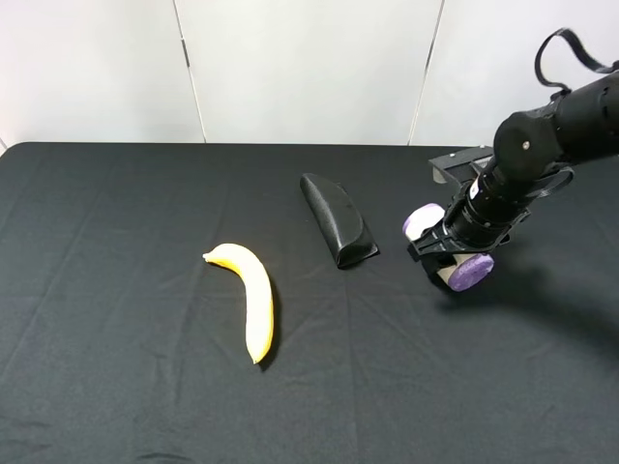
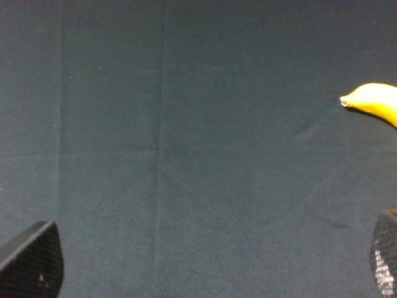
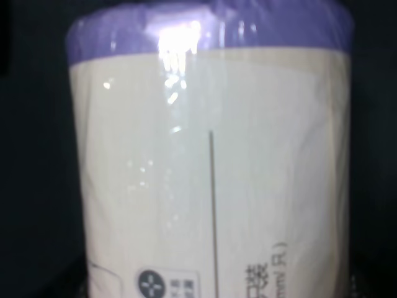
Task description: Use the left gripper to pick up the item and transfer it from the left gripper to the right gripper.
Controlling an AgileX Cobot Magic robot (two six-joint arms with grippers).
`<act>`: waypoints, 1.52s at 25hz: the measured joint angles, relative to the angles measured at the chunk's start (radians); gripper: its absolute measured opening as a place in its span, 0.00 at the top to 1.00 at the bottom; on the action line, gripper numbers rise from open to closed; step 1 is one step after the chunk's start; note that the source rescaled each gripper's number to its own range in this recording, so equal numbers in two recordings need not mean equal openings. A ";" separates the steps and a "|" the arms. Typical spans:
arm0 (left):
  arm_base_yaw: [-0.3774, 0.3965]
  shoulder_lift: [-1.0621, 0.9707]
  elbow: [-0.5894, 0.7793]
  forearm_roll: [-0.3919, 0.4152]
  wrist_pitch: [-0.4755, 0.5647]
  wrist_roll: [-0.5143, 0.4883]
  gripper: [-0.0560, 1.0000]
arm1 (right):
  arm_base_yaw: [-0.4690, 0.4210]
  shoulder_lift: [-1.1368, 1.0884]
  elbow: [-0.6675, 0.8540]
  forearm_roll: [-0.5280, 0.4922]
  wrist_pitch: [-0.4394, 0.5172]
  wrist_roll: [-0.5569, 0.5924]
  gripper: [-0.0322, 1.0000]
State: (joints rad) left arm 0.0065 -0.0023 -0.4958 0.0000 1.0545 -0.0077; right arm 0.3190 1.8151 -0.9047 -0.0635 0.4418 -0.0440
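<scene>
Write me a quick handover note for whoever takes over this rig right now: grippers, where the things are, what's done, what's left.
Left gripper: open, empty, over bare cloth near the banana tip.
Right gripper: shut on the canister, held on its side at the right of the table, beside the black case.
Done: the canister is in the right gripper.
Left: nothing clear; perhaps set the canister down. Whether it touches the cloth is unclear.
</scene>
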 joint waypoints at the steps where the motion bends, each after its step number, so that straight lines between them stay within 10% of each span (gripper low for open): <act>1: 0.000 0.000 0.000 0.000 0.000 0.000 0.03 | 0.000 0.001 0.000 -0.003 -0.009 0.000 0.91; 8: 0.000 0.000 0.000 0.005 0.000 0.000 0.03 | 0.000 0.002 0.000 -0.004 -0.020 0.010 0.91; 11: 0.000 0.000 0.000 0.005 0.000 0.000 0.03 | 0.000 0.002 0.000 -0.004 -0.022 0.033 0.27; 15: 0.000 0.000 0.000 0.005 0.000 0.000 0.03 | 0.000 0.002 0.000 -0.006 -0.024 0.044 0.04; 24: 0.000 0.000 0.000 0.005 0.000 0.000 0.03 | 0.000 -0.021 -0.021 -0.007 0.006 0.044 0.00; 38: 0.000 0.000 0.000 0.005 0.001 0.000 0.03 | 0.000 -0.429 -0.136 -0.007 0.419 0.060 0.00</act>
State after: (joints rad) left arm 0.0065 -0.0023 -0.4958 0.0052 1.0554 -0.0077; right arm 0.3190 1.3864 -1.0408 -0.0709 0.8611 0.0158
